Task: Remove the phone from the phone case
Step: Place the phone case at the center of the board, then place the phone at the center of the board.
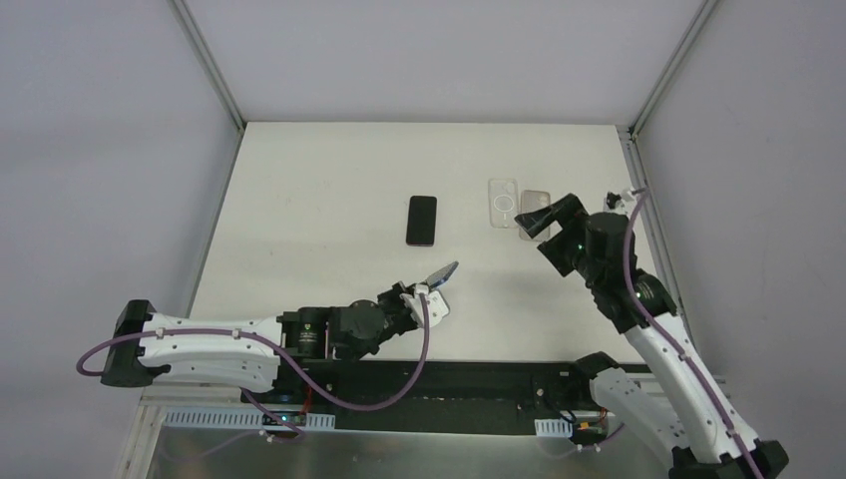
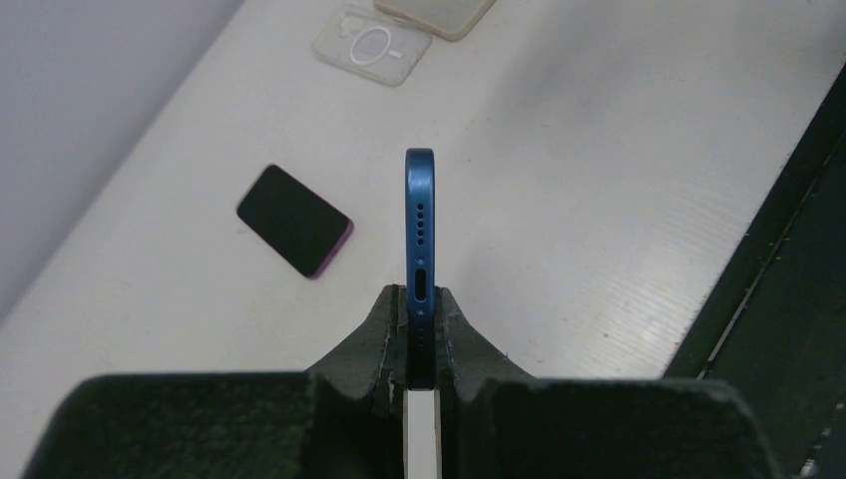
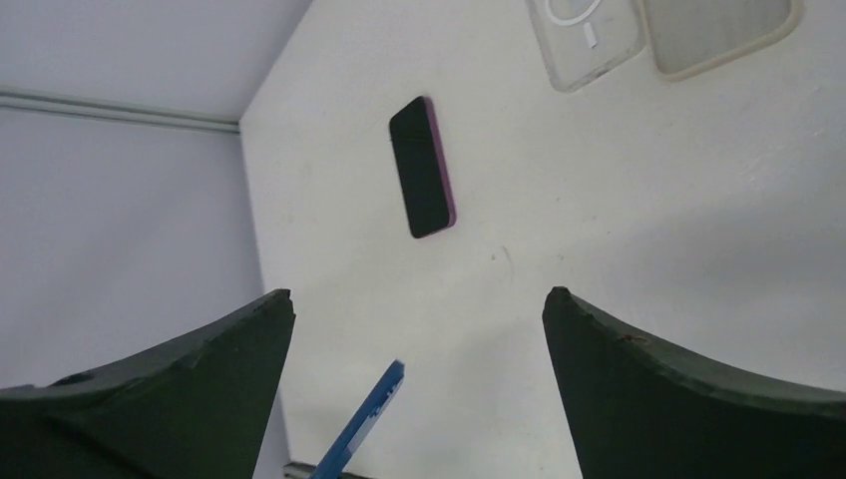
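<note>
Apparently the pulling-apart is looking done. In the middle of the left wrist view the left gripper (image 2: 420, 299) is clamping a bare blue phone (image 2: 420, 210) by its bottom end, holding it on edge above the table (image 1: 299, 200) with no case showing around it. Up and left of it in that view, a dark purple-edged phone (image 2: 294, 221) is lying flat. Toward the right of the top view, a clear case (image 1: 503, 203) with a ring and a pale case (image 1: 536, 200) are lying side by side near the table's right edge. The right gripper (image 1: 544, 218) is hovering over the pale one, jaws spread wide and holding nothing. I am judging that the next move is calling for laying the blue phone down flat. Bare tabletop left of the dark phone is offering room, while the table's near edge is running not far behind the left gripper.
</note>
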Robot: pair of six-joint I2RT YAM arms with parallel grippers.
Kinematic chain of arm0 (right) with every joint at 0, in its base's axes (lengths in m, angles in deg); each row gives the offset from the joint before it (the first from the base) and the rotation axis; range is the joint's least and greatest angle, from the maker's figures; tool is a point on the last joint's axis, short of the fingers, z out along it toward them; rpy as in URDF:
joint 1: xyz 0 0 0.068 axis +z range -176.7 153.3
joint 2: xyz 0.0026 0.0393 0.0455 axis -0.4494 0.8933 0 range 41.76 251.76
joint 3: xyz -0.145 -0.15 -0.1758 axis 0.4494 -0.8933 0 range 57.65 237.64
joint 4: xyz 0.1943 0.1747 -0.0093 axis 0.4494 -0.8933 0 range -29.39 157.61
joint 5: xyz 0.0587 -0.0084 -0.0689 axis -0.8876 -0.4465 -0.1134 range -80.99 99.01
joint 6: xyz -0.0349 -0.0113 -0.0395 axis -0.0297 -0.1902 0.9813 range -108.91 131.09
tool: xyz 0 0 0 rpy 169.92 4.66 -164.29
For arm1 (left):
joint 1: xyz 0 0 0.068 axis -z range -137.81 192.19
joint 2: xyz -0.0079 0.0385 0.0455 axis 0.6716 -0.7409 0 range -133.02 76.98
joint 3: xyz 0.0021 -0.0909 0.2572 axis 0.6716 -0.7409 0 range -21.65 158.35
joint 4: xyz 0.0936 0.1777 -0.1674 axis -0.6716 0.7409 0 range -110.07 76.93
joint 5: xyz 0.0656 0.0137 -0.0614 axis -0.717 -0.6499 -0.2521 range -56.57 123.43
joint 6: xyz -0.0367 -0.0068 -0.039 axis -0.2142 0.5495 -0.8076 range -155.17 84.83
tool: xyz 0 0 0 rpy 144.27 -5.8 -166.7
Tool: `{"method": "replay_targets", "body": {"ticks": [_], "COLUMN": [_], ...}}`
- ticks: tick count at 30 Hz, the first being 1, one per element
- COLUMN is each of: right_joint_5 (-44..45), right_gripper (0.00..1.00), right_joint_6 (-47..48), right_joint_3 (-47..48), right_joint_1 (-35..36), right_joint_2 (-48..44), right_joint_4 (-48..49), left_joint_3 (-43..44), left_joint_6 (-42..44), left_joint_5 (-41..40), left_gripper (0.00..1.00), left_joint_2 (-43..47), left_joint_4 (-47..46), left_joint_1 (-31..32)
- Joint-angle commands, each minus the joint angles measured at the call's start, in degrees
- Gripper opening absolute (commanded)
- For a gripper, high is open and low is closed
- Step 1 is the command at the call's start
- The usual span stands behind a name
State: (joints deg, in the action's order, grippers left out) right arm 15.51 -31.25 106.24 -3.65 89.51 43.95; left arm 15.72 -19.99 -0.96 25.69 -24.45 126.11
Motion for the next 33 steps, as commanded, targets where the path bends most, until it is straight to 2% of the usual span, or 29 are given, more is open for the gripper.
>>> {"method": "replay_targets", "body": {"ticks": [1,4,8,10,12,16,17,18,20,22,23,27,30,33], "right_joint_5": [-14.54,-22.14,-31.15,-31.15,-31.15,-32.42,-30.85,-30.33,-30.50,-30.14,-29.74,-28.86,-26.90,-25.11], "right_gripper": [1.00,1.00,1.00,1.00,1.00,1.00,0.54,0.40,0.26,0.04,0.00,0.01,0.32,0.49], "right_joint_6": [-8.52,-12.11,-22.05,-22.05,-22.05,-22.05,-28.44,-31.47,-33.83,-33.77,-33.43,-34.86,-34.26,-33.85], "right_joint_3": [-3.73,-3.88,-11.79,-14.80,-14.74,-13.74,-14.22,-14.68,-15.14,-14.11,-13.42,-12.96,-11.88,-11.39], "right_joint_1": [-0.21,-0.13,0.28,1.65,3.53,4.54,4.55,4.68,5.17,6.56,7.24,9.65,11.53,12.58], "right_joint_2": [-5.17,-7.01,-11.42,-12.38,-12.62,-13.17,-13.46,-13.80,-13.64,-12.69,-12.19,-10.84,-10.39,-10.46], "right_joint_4": [1.61,0.71,13.54,19.27,19.29,17.39,18.21,19.55,21.41,20.78,19.95,21.39,19.86,18.22], "left_joint_3": [1.84,0.54,-3.22,-5.00,-5.68,-6.52,-6.86,-7.37,-8.00,-8.26,-8.21,-7.83,-7.52,-7.52], "left_joint_6": [21.65,30.28,40.91,46.53,49.44,50.73,51.28,51.82,52.46,52.31,52.08,52.43,53.29,53.99], "left_joint_5": [-0.26,-0.47,-1.58,-2.93,-3.09,-3.26,-3.43,-3.73,-3.84,-3.70,-3.59,-2.67,-2.37,-2.26], "left_gripper": [0.00,0.00,0.00,0.00,0.00,0.00,0.00,0.00,0.00,0.00,0.00,0.00,0.00,0.00], "left_joint_2": [-1.24,-2.08,-3.76,-5.04,-5.47,-5.33,-5.40,-5.44,-5.52,-5.48,-5.52,-5.82,-5.93,-6.01], "left_joint_4": [-11.45,-16.44,-24.48,-30.42,-34.70,-37.60,-38.22,-38.81,-40.01,-40.62,-40.76,-41.22,-41.48,-41.58], "left_joint_1": [0.89,0.98,1.44,1.93,2.69,3.36,3.58,3.80,4.12,4.23,4.23,4.39,4.54,4.88]}}
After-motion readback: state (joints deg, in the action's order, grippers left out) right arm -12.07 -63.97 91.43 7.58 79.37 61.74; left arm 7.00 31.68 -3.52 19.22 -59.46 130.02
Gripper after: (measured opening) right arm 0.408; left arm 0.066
